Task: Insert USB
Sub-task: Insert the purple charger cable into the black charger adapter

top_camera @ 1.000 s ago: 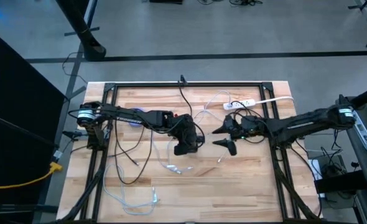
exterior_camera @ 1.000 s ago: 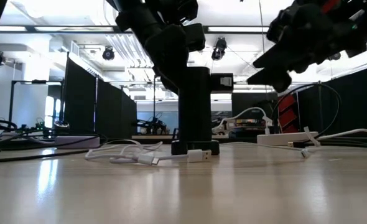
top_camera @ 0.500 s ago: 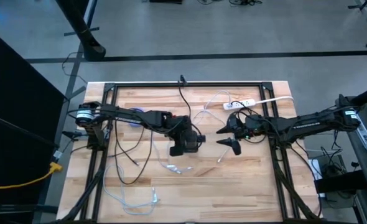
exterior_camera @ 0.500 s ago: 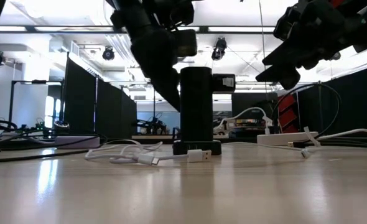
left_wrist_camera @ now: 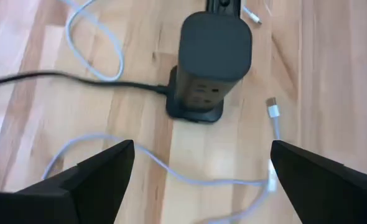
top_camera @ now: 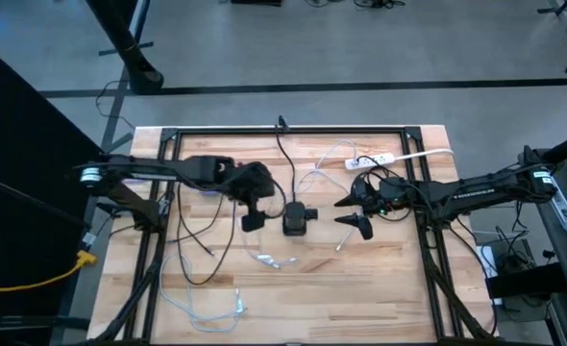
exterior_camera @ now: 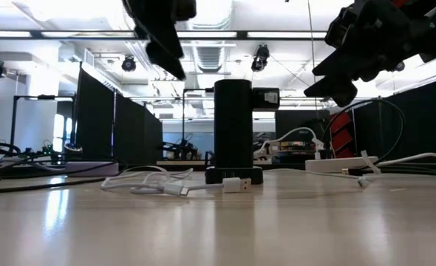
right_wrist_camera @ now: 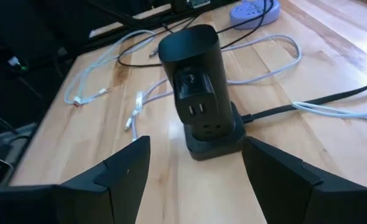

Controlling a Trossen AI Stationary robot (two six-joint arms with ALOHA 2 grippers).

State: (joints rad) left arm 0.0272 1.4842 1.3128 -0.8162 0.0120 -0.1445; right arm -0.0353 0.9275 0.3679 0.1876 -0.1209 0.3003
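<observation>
Both pairs of jaws stand spread and empty: the left gripper (top_camera: 249,205) hangs just left of the tower (top_camera: 294,218), the right gripper (top_camera: 351,211) just to its right, with the USB plug (exterior_camera: 236,184) lying on the table (top_camera: 380,288) in front of the tower's base. The risk seems to be a sideways pinch on the flat plug, which could skid or twist on its slack cable (left_wrist_camera: 171,174) and meet the port crooked. The ports are hard to make out.

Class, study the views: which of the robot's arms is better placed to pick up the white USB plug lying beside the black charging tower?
Probably the left. Its open tool hovers nearest the white USB plug beside the black charging tower, and the left wrist view shows the plug. The right tool, also open, hangs across the tower.
</observation>
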